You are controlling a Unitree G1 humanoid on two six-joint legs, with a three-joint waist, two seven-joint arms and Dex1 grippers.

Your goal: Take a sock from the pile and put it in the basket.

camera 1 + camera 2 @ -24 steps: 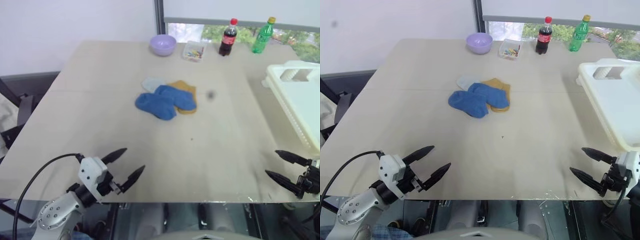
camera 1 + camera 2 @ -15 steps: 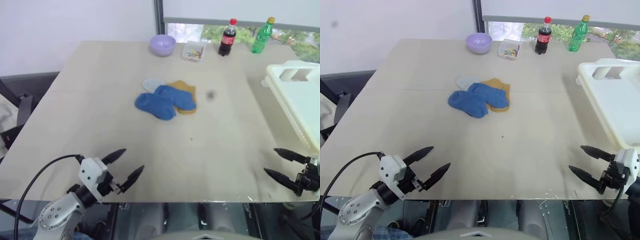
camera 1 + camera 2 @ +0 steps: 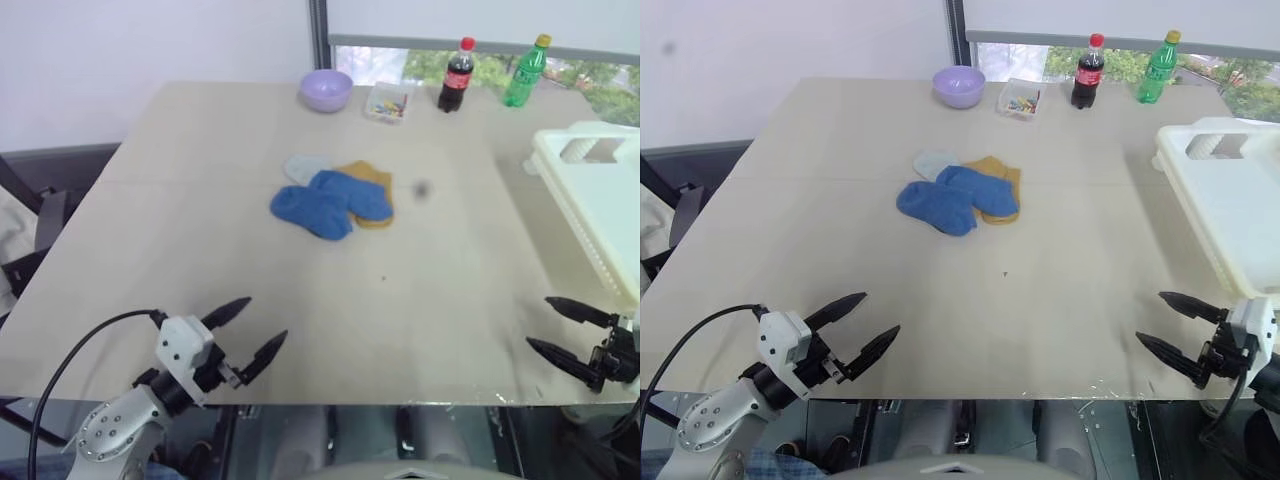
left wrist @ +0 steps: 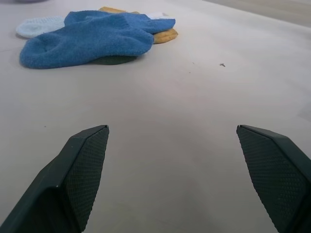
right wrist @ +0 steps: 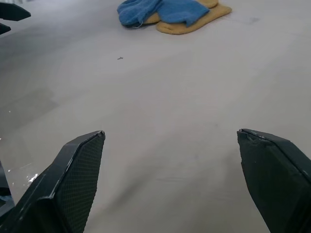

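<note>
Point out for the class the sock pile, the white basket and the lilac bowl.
sock pile [image 3: 958,197], right eye view, on the top blue sock.
white basket [image 3: 1230,200], right eye view, on its ribbed side.
lilac bowl [image 3: 326,90], left eye view, on its outer wall.

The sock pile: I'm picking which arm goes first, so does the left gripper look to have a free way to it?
Probably yes. The left gripper is open at the table's near edge, with only bare tabletop between it and the sock pile. The pile is still some way ahead, so the arm must extend.
</note>
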